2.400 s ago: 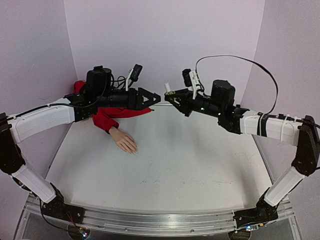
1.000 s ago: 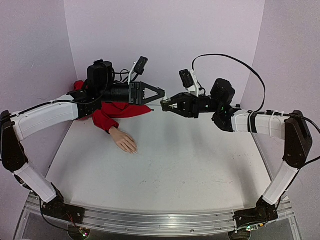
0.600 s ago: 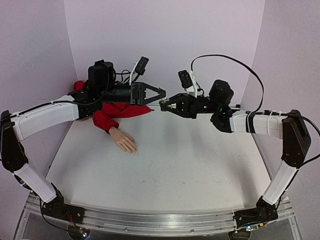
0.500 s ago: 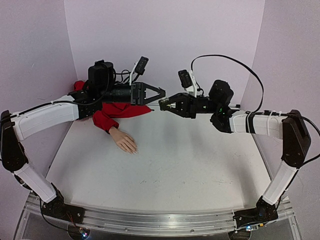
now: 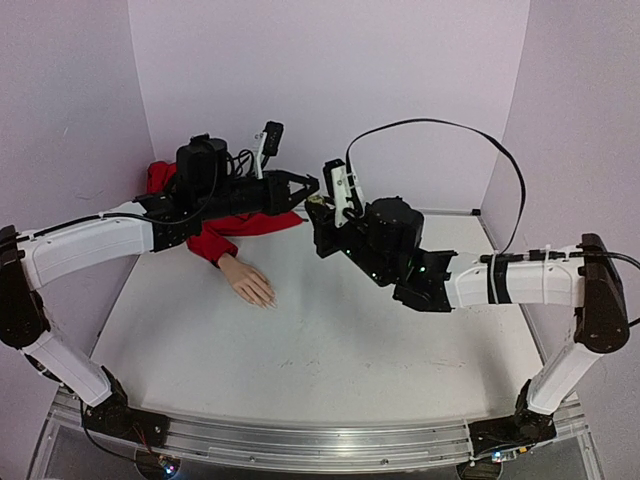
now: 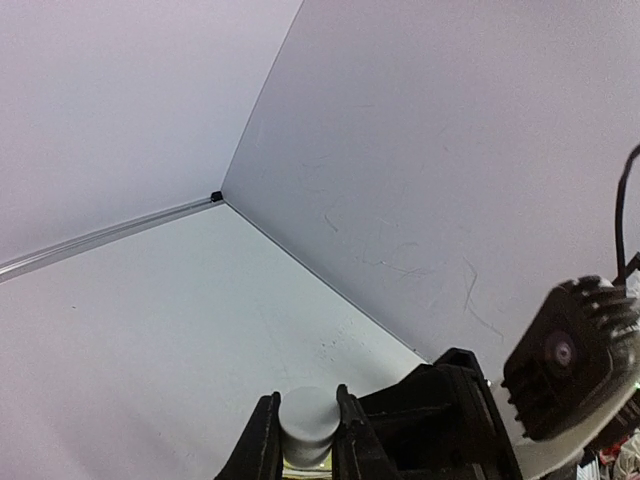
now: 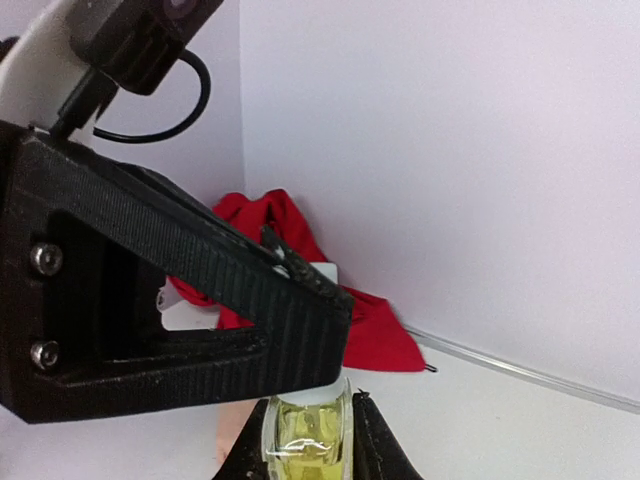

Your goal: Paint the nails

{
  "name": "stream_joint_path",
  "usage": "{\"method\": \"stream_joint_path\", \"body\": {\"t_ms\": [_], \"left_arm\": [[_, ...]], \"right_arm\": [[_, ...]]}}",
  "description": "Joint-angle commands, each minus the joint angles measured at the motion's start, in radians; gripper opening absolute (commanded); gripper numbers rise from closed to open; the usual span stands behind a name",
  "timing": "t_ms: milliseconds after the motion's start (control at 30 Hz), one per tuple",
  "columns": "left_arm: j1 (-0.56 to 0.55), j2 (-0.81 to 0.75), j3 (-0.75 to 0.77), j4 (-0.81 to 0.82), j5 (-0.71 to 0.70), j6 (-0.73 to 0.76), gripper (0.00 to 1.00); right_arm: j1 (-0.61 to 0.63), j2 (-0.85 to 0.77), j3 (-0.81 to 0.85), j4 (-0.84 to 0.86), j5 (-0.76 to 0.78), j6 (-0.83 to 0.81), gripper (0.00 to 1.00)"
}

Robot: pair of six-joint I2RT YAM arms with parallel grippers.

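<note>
While the right gripper (image 5: 318, 210) holds the yellowish bottle (image 7: 306, 425) between closed jaws and the left gripper (image 5: 306, 186) clamps its white cap (image 6: 306, 410), unscrew squarely about the bottle's axis, without tipping the neck downward.

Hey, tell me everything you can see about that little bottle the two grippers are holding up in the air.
The bottle is small and looks like clear glass holding a pale yellowish liquid, topped by a round white cap. It hangs in the air over the far part of the table. The right gripper is shut on its glass body and the left gripper is shut on the cap. Nothing else touches it, and no label shows.
</note>
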Motion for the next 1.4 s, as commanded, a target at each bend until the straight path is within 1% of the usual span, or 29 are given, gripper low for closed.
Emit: {"method": "stream_joint_path", "body": {"t_ms": [0, 33, 67, 100, 167, 267, 333, 367, 433, 500, 567, 633, 733, 800, 833, 867, 933, 1000, 1167, 1367], "left_arm": [[-0.036, -0.036, 0.020, -0.004, -0.019, -0.038, 0.01], [-0.037, -0.034, 0.025, -0.007, 0.001, -0.044, 0.06], [-0.036, -0.033, 0.028, -0.007, 0.018, -0.049, 0.13], [-0.036, -0.034, 0.029, -0.009, 0.032, -0.054, 0.22], [-0.035, -0.041, 0.025, -0.010, 0.050, -0.060, 0.40], [-0.034, -0.061, 0.017, -0.008, 0.073, -0.063, 0.63], [-0.034, -0.084, 0.002, -0.007, 0.088, -0.059, 0.74], [-0.032, -0.094, -0.007, -0.007, 0.087, -0.058, 0.78], [-0.021, -0.103, -0.016, -0.008, 0.103, -0.076, 0.82], [0.002, -0.100, -0.017, -0.007, 0.151, -0.107, 0.84], [0.021, -0.092, -0.016, -0.002, 0.190, -0.122, 0.85], [0.029, -0.076, -0.004, 0.011, 0.237, -0.113, 0.83], [0.034, -0.043, 0.038, 0.026, 0.344, -0.098, 0.73], [0.034, -0.032, 0.050, 0.040, 0.390, -0.095, 0.64], [0.035, -0.033, 0.050, 0.044, 0.393, -0.097, 0.59], [0.035, -0.034, 0.048, 0.047, 0.393, -0.098, 0.57], [0.036, -0.033, 0.045, 0.051, 0.394, -0.098, 0.56], [0.039, -0.031, 0.048, 0.055, 0.397, -0.097, 0.53], [0.044, -0.013, 0.071, 0.058, 0.404, -0.101, 0.39], [0.043, 0.014, 0.084, 0.058, 0.423, -0.105, 0.30]], "right_arm": [[-0.003, 0.014, 0.127, -0.003, 0.206, -0.184, 0.00], [-0.003, 0.007, 0.135, -0.030, 0.152, -0.177, 0.00], [-0.004, 0.000, 0.137, -0.052, 0.064, -0.167, 0.00], [-0.008, -0.007, 0.135, -0.068, -0.042, -0.156, 0.00], [-0.021, -0.023, 0.122, -0.100, -0.175, -0.124, 0.00], [-0.087, -0.051, 0.105, -0.167, -0.463, -0.026, 0.00], [-0.154, -0.075, 0.077, -0.176, -0.683, 0.085, 0.00], [-0.189, -0.082, 0.060, -0.153, -0.807, 0.135, 0.00], [-0.248, -0.076, 0.045, -0.091, -1.022, 0.232, 0.00], [-0.279, -0.058, 0.068, -0.075, -1.177, 0.287, 0.00], [-0.297, -0.040, 0.088, -0.068, -1.291, 0.305, 0.00], [-0.311, -0.019, 0.105, -0.054, -1.357, 0.333, 0.00], [-0.331, 0.006, 0.130, -0.017, -1.400, 0.389, 0.00], [-0.335, 0.019, 0.127, 0.043, -1.417, 0.431, 0.00], [-0.338, 0.029, 0.125, 0.072, -1.423, 0.452, 0.00], [-0.340, 0.034, 0.128, 0.096, -1.431, 0.473, 0.00], [-0.341, 0.054, 0.139, 0.119, -1.448, 0.497, 0.00], [-0.340, 0.064, 0.143, 0.128, -1.456, 0.505, 0.00], [-0.344, 0.073, 0.145, 0.133, -1.463, 0.507, 0.00], [-0.351, 0.060, 0.140, 0.135, -1.433, 0.497, 0.00]]}}
